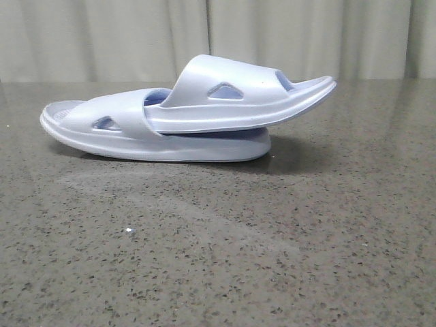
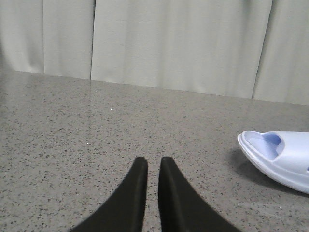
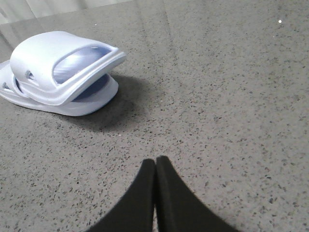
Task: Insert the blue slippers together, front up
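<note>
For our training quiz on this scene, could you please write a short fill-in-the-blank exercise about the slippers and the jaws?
1. The upper slipper is pushed under the ____ of the lower slipper.
2. Both slippers sit with their soles facing ____.
3. The right gripper holds ____ between its jaws.
4. The slippers rest on a speckled ____ table.

Missing words: strap; down; nothing; grey

I'm looking at what seems a staged test bench, not a home — a dark speckled stone-look table backed by a plain pale pleated curtain closing off the whole background.
</note>
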